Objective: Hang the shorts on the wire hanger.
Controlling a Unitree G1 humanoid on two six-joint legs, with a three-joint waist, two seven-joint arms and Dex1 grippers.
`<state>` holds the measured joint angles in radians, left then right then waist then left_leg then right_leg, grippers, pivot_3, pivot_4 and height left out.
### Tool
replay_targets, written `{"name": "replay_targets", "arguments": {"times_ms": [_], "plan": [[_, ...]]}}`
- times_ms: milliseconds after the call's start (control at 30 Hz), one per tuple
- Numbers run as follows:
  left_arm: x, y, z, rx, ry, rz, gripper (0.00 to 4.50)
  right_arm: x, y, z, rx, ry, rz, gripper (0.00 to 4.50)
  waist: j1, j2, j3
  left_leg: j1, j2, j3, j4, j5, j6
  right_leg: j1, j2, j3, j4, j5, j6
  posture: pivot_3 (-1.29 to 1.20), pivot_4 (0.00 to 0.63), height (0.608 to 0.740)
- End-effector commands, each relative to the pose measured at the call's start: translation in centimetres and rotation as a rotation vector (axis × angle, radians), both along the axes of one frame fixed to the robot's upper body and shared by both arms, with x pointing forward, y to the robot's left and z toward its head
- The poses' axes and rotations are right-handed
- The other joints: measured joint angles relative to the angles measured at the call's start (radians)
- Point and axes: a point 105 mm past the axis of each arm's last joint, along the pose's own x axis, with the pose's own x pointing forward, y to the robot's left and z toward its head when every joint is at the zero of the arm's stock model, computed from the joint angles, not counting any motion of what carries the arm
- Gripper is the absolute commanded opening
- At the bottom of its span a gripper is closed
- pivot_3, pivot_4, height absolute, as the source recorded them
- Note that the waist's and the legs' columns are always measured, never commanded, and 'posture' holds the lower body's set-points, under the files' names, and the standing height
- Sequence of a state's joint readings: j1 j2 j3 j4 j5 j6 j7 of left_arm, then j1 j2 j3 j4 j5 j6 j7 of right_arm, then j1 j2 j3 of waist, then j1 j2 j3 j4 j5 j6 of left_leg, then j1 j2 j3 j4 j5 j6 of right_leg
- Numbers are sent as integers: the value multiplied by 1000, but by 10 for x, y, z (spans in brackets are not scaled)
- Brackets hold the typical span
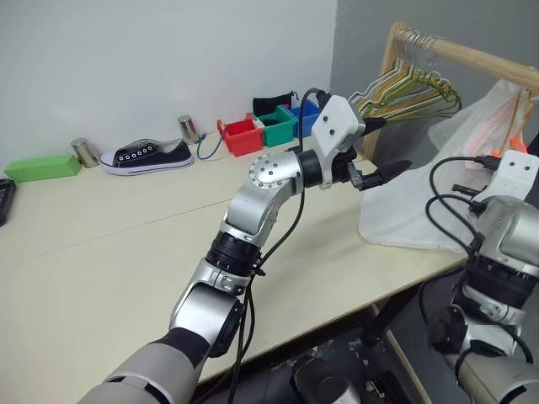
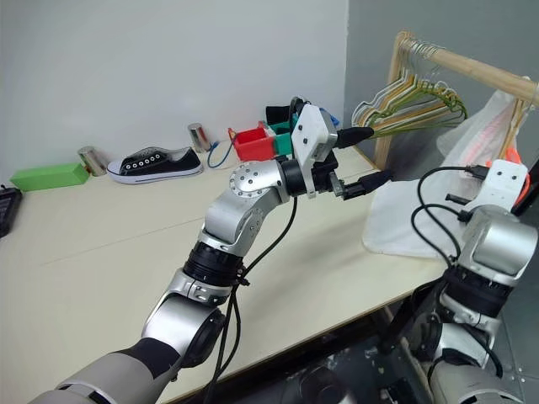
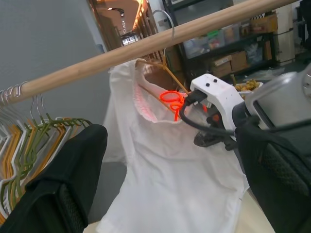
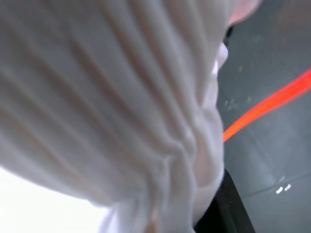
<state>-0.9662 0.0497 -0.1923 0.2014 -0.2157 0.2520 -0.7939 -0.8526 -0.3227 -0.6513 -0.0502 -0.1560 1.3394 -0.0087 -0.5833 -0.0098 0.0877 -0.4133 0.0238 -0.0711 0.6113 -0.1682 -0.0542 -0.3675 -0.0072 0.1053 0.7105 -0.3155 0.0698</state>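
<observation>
The white shorts (image 3: 165, 160) hang below the wooden rail (image 3: 97, 60), their gathered waistband and orange drawstring (image 3: 171, 99) at the top and the lower part draped onto the table corner (image 1: 396, 219). The gold wire hanger (image 3: 172, 80) runs into the waistband, and its silvery hook (image 3: 167, 26) curves over the rail. My right gripper (image 3: 210, 140) is at the waistband beside the drawstring, shut with gathered fabric (image 4: 146, 121) pressed against its fingers. My left gripper (image 1: 392, 145) reaches across level toward the shorts, open and empty, just short of the fabric.
A bunch of pale yellow, green and white hangers (image 1: 413, 93) hangs on the rail left of the shorts, near my left gripper. At the back of the table (image 1: 126, 252) sit a black sneaker (image 1: 147, 156), a green box (image 1: 40, 167), two cans and red, green and blue bins (image 1: 244, 135).
</observation>
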Motion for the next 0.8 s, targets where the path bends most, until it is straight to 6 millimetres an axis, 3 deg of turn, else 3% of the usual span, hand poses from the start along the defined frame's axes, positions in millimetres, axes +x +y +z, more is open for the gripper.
{"name": "replay_targets", "arguments": {"times_ms": [33,233,400,600,800], "plan": [[-5,2,11,-12,-56,16,4477,6,-3,17,102,-79,-14,0,1,0,0,0,0,0,0,0,0,0,0,0,0,0,0,-447,0,740],[-5,3,10,-11,-61,33,4477,10,-5,9,202,-47,-16,0,5,0,0,3,0,0,-1,0,0,4,0,0,-2,0,0,-433,0,740],[-4,6,10,-10,-61,49,4500,12,-2,7,207,-38,-2,912,5,0,0,10,0,0,-3,0,0,12,0,0,-7,0,0,-428,0,740],[-1,9,11,-11,-61,61,4500,8,-8,11,138,-29,-32,2336,5,0,0,15,0,0,-8,0,0,23,0,0,-21,0,1,-427,0,740],[-1,10,11,-10,-58,60,4500,-5,-5,31,-51,-26,-50,3746,8,0,0,14,-1,-1,-11,0,0,26,-1,1,-29,1,3,-433,0,740]]}}
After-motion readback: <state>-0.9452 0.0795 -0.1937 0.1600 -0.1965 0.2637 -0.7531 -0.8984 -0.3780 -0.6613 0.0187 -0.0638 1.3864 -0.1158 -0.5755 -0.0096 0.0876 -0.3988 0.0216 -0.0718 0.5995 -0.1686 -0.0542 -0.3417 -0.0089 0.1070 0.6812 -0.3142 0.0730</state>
